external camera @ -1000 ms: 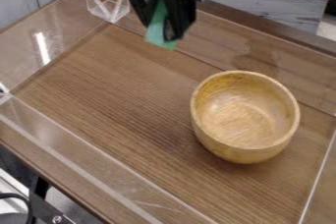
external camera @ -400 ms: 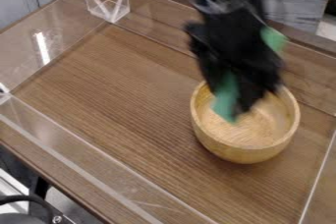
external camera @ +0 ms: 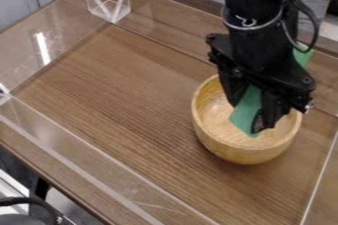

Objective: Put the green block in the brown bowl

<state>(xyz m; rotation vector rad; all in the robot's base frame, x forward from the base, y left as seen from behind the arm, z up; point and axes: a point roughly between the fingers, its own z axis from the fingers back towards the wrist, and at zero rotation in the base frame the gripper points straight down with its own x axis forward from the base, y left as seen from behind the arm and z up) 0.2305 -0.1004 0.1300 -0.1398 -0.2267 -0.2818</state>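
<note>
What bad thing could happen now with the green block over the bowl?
1. The block hangs tilted in the shut gripper, partly down inside the bowl. If dropped like this, it might land on end and lean on the wall, or tip out.
2. The jaws sit low, close to the rim. Going lower could bump the bowl and slide it on the table.

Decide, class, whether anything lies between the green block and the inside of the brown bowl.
Nothing visible does. The tool holds the green block directly over the brown bowl, whose interior shows no other object.
</note>
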